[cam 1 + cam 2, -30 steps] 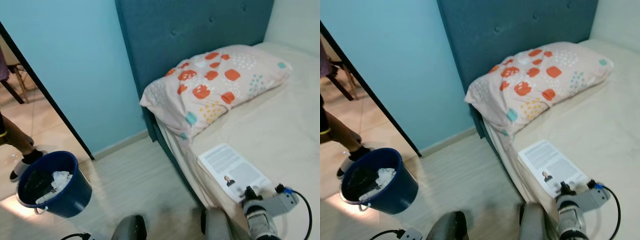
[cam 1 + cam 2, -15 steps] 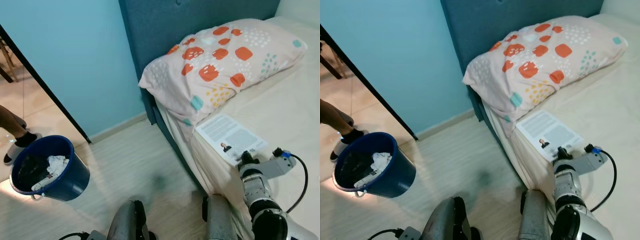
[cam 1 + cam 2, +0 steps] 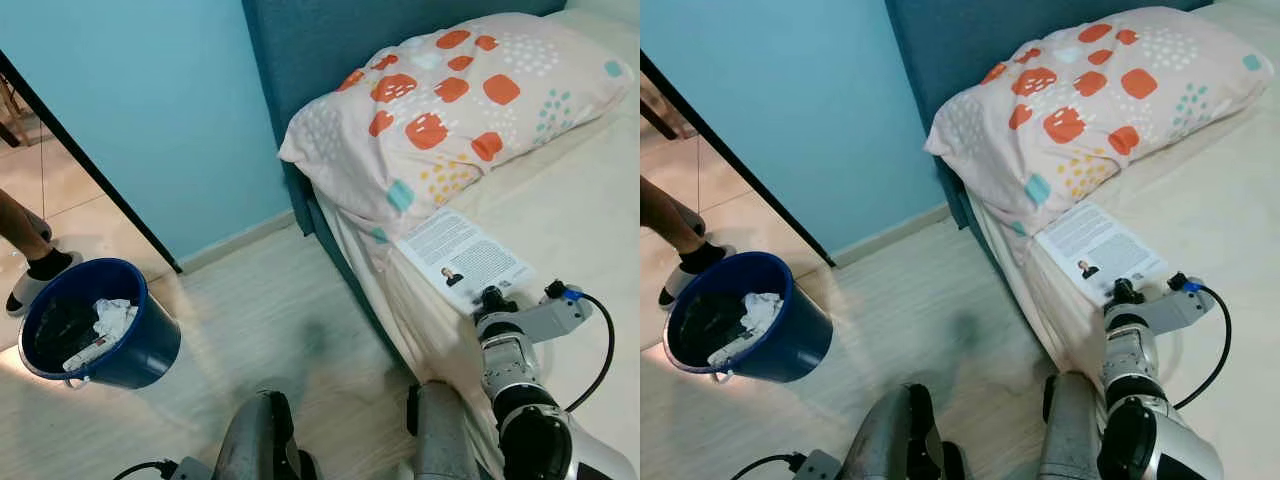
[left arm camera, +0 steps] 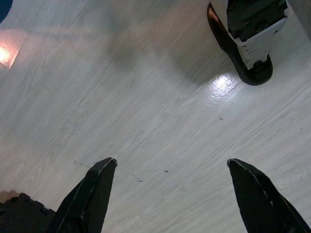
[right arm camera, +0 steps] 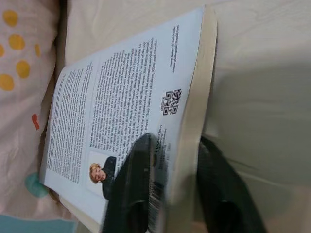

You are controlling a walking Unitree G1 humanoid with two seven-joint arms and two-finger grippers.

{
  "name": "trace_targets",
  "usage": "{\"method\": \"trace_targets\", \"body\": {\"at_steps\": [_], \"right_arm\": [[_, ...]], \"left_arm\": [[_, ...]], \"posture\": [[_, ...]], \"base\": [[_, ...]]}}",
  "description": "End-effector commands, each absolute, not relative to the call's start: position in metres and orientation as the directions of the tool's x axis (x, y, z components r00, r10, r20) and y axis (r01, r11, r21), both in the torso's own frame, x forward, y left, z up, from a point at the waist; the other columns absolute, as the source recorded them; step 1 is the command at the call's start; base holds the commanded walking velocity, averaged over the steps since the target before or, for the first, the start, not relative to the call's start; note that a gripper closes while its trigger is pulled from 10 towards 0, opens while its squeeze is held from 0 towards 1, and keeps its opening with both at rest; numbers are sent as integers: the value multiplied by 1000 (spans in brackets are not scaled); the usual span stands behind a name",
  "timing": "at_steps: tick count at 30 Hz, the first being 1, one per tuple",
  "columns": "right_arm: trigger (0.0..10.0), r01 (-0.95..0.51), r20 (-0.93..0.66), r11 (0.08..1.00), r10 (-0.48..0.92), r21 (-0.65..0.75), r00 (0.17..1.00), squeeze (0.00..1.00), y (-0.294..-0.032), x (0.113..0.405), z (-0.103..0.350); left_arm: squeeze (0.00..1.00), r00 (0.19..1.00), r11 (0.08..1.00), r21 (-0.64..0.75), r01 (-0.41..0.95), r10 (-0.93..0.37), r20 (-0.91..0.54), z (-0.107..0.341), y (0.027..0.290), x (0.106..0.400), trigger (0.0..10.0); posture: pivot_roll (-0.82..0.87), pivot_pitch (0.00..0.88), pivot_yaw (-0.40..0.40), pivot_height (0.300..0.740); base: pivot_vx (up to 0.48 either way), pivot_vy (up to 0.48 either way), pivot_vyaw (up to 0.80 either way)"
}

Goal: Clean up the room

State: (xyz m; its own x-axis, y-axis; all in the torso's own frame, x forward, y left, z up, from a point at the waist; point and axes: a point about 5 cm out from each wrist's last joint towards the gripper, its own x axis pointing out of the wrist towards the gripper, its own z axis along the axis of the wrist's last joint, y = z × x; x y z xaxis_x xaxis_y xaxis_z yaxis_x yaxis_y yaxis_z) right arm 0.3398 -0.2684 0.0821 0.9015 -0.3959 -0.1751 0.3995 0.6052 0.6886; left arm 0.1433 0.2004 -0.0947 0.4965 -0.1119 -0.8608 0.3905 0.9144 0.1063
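A white paperback book [image 3: 462, 260] with printed text and a small portrait lies on the cream bed [image 3: 590, 230], just below the spotted pillow [image 3: 450, 100]. My right gripper [image 3: 490, 298] is at the book's near corner. In the right wrist view the two black fingers [image 5: 136, 184] clamp that corner of the book [image 5: 121, 107], one on the cover and one under the page edge. The left gripper [image 4: 171, 164] hangs open over pale wood-look floor.
A blue bucket [image 3: 95, 335] holding cloths stands on the floor at the left, near a dark door frame. A person's leg and shoe [image 3: 25, 270] show in the doorway. The teal headboard [image 3: 330, 40] rises behind the pillow. My own foot [image 4: 248, 34] rests on the floor.
The camera has shifted, so the bed and bucket sit differently in view. My right gripper stays at the book's near corner. The person's leg has drawn back towards the left edge.
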Motion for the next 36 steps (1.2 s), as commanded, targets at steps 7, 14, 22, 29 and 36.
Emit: {"method": "trace_targets", "body": {"at_steps": [7, 14, 22, 29, 36], "right_arm": [[10000, 461, -216, 602, -436, 652, 874, 1000, -271, 339, 81], [10000, 501, -219, 602, -481, 622, 849, 1000, -276, 338, 83], [10000, 578, -238, 610, -548, 542, 802, 1000, -285, 314, 62], [10000, 485, -253, 819, -421, 306, 871, 0, -264, 293, 31], [10000, 308, -492, 944, -214, 119, 844, 0, -216, 262, -22]], "left_arm": [[0, 436, 905, 82, 417, -120, -892, -100, 191, 136, 10000], [0, 451, 904, 80, 420, -131, -883, -97, 183, 150, 10000], [0, 462, 908, 58, 416, -156, -873, -92, 168, 167, 10000], [0, 466, 923, 47, 382, -149, -872, -89, 160, 178, 10000], [0, 560, 964, 163, 209, 18, -828, -76, 174, 204, 10000]], "posture": [[9, 281, 115, 596], [-35, 233, 96, 596], [-132, 137, 84, 596], [-187, 61, 94, 601], [-153, 20, 62, 626]], "base": [[0, 0, 0], [0, 0, 0], [0, 0, 0], [0, 0, 0], [-192, 0, 0]]}}
